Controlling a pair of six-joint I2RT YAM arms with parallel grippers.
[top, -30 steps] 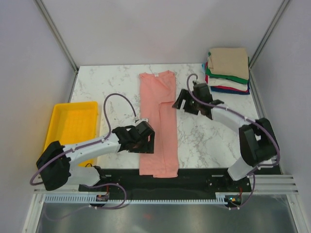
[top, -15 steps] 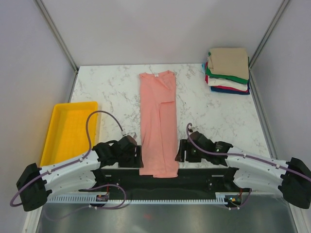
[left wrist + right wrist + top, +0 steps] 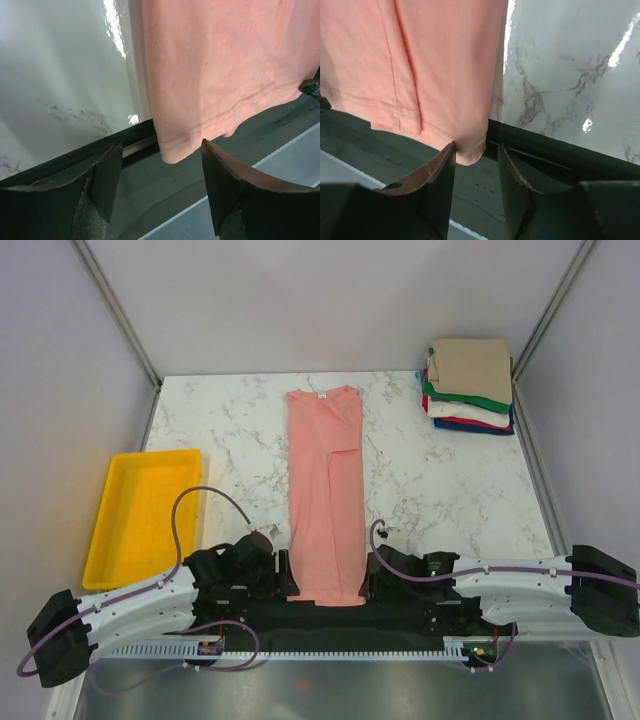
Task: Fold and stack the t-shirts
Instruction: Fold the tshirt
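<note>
A salmon-pink t-shirt [image 3: 325, 490], folded lengthwise into a narrow strip, runs from the table's far middle to the near edge, where its hem hangs over the black rail. My left gripper [image 3: 283, 580] sits low at the hem's left corner. In the left wrist view that corner [image 3: 172, 147] lies between the tips of the wide-open left gripper [image 3: 161, 145], touching neither. My right gripper [image 3: 368, 575] is at the hem's right corner [image 3: 470, 150]. The right gripper [image 3: 476, 147] stands narrower, one finger [image 3: 440, 175] brushing the cloth and a gap on the other side. A stack of folded t-shirts [image 3: 470, 385] sits far right.
A yellow tray [image 3: 140, 515] rests on the left side of the marble table [image 3: 440, 480]. The black mounting rail [image 3: 400, 605] runs along the near edge under both grippers. Grey walls enclose the table on three sides.
The right arm has swung from mid-table down to the near edge and the left has shifted only a little, both ending at the hem's two corners. The right jaws have narrowed markedly; the left ones only slightly.
</note>
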